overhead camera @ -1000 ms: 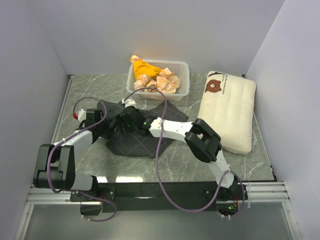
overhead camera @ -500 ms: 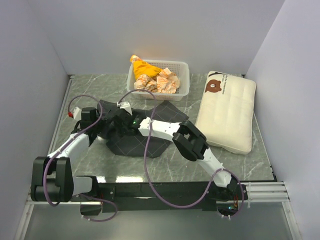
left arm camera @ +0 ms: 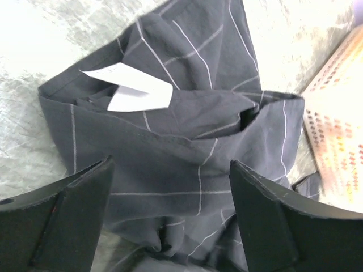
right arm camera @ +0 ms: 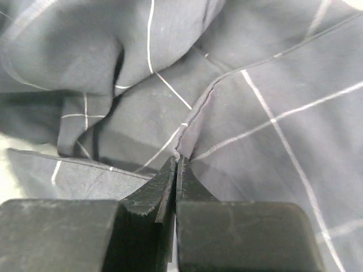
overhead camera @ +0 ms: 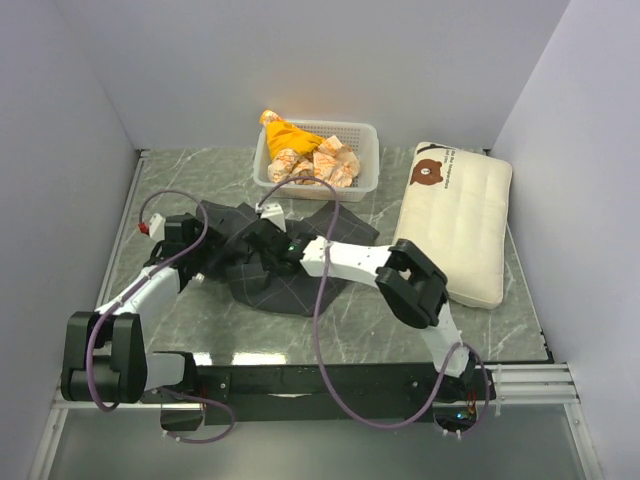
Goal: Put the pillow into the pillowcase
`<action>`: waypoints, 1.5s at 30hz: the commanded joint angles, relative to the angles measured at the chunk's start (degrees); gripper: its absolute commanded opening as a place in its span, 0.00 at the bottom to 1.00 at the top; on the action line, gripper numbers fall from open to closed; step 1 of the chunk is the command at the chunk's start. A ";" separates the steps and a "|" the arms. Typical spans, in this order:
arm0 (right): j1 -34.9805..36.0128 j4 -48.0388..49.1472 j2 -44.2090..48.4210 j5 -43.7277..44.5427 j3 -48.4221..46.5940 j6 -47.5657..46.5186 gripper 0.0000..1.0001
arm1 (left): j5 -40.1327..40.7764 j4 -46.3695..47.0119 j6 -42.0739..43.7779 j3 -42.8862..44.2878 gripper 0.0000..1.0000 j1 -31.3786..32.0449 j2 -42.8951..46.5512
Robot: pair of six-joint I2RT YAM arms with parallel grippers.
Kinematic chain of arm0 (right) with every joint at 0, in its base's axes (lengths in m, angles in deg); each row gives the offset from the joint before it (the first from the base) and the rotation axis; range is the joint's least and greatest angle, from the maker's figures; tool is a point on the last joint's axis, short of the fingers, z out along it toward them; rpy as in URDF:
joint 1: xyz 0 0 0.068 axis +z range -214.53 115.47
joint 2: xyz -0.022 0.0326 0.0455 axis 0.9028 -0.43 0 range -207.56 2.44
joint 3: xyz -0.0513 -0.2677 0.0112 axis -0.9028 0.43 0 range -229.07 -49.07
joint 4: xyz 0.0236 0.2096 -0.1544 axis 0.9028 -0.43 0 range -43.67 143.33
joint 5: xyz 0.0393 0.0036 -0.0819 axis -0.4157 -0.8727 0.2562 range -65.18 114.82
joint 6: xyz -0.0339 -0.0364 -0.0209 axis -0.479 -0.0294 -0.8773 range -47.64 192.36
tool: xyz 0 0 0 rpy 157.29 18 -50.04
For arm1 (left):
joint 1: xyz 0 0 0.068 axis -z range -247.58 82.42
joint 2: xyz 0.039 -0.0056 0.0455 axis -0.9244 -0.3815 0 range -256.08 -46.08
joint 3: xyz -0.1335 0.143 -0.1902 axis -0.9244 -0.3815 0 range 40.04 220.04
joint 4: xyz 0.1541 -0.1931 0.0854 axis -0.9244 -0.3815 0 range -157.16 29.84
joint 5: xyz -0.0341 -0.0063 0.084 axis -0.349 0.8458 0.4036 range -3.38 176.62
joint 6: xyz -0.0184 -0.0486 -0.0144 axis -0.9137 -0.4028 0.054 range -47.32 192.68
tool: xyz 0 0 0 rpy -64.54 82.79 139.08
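The right gripper (right arm camera: pixel 176 170) has its jaws closed tight. A hemmed edge of the pillowcase (right arm camera: pixel 255 113) runs straight into their tips, so it seems to pinch one layer of the cloth. I think this hold is meant to separate one layer, so that the mouth of the case can be opened.

The left gripper (left arm camera: pixel 170 165) holds nothing. Its jaws stand wide apart, with the crumpled cloth lying below and between them. I judge that it is ready to take another edge. Ahead of these jaws, a little to the left, a white label (left arm camera: pixel 133 93) lies on a folded hem, which may mark the open end.

The pillow (overhead camera: pixel 455 225) is well apart from both pairs of jaws. It lies flat on the table (overhead camera: pixel 350 330), just to the right of the right arm and wholly outside the case.

Only the right wrist view shows the pinch itself; from above, the arm hides it. Only the left wrist view shows the label and the layered hem. Only the top view shows the pillow; the basket (overhead camera: pixel 365 160) of cloths beyond both grippers shows in the left wrist view too.
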 commanded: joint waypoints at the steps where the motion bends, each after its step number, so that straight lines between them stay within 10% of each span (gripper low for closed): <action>1: -1.19 3.44 9.33 1.23 3.19 0.46 0.00 | 1.48 1.84 3.23 2.38 0.91 3.22 -0.37; 13: -6.28 0.11 22.93 3.77 10.39 0.11 0.00 | 8.43 -1.14 3.76 11.17 0.77 10.61 -16.18; 18: -12.33 -2.00 33.14 5.01 16.98 0.20 0.00 | 9.66 -6.67 3.67 18.29 0.01 8.86 -18.05; 36: -34.41 -6.85 48.61 -1.23 -0.77 -2.35 0.00 | -8.77 -20.39 3.77 53.46 0.01 -22.76 -5.30; 43: -33.45 11.41 67.67 -12.99 42.08 9.05 0.00 | -14.06 -18.46 1.57 32.21 0.03 -33.24 3.05; 45: -28.48 26.46 72.24 -17.40 56.03 14.51 0.10 | -17.81 -13.91 0.60 21.62 0.26 -35.70 5.25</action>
